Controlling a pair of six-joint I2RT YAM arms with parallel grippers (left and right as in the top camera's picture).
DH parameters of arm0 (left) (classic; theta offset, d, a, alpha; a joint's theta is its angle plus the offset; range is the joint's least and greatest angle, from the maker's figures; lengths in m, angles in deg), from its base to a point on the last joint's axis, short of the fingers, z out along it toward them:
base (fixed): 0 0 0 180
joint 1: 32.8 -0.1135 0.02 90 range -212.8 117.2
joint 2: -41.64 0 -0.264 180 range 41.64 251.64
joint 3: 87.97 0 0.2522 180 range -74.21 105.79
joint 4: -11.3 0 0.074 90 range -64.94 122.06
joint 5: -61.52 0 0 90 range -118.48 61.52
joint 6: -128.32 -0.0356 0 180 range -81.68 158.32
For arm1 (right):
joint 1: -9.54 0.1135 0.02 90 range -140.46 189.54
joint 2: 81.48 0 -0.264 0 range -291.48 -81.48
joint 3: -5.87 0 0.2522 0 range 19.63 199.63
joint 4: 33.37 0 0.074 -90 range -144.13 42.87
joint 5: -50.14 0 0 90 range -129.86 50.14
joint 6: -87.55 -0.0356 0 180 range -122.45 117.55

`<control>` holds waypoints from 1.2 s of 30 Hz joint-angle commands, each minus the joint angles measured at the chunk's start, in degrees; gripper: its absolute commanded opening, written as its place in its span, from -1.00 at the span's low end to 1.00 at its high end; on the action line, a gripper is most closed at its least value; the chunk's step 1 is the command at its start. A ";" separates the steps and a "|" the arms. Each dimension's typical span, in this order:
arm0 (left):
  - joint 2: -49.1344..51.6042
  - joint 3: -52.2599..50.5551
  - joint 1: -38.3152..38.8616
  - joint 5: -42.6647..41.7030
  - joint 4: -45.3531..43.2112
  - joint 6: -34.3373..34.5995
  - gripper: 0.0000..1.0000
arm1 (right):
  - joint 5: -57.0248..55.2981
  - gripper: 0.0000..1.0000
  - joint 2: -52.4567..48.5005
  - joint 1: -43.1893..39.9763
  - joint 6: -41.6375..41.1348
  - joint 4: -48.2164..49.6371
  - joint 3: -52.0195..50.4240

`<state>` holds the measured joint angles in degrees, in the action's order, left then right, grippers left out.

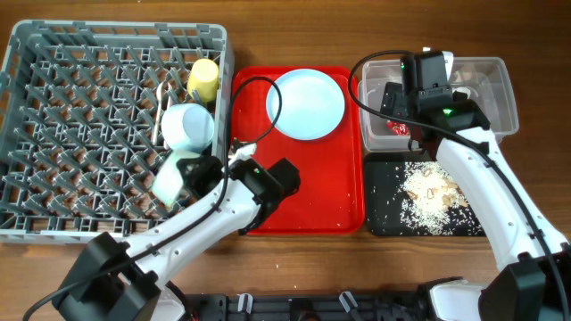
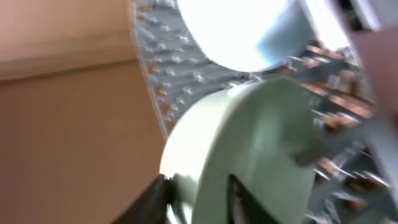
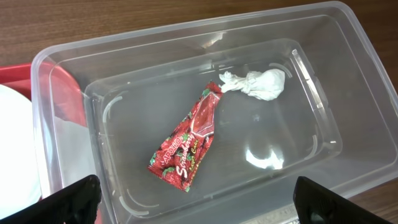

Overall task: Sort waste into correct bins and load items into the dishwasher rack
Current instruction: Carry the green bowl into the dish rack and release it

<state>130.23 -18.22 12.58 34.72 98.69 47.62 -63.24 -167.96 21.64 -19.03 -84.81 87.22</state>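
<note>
Now: my left tool (image 2: 196,196) opening at pale green bowl (image 2: 249,155) rim over rack (image 1: 80,107); my right tool (image 3: 196,199) fingers apart above clear tub (image 3: 348,74) holding wrapper (image 3: 186,146), tissue (image 3: 255,84).

I work over a brown wooden table (image 1: 294,263). At its middle lies a red tray (image 1: 312,192), flat, with rounded corners, its far edge close to the table's far side.
</note>
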 commanded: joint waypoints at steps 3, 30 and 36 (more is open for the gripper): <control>0.44 0.42 -0.48 -21.88 0.13 2.43 -0.04 | -0.50 0.99 -0.55 -0.17 0.50 0.11 -0.33; -14.47 15.06 -37.40 -53.55 15.32 41.55 -0.92 | -0.50 0.99 -0.63 0.22 0.48 0.15 -0.33; -14.45 7.21 -38.23 -53.99 10.32 42.58 -0.90 | -0.50 1.00 -0.63 0.22 0.52 0.15 -0.33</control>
<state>115.98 -8.76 -25.27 -18.96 110.38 88.45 -63.24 -167.96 21.64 -19.01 -84.78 87.22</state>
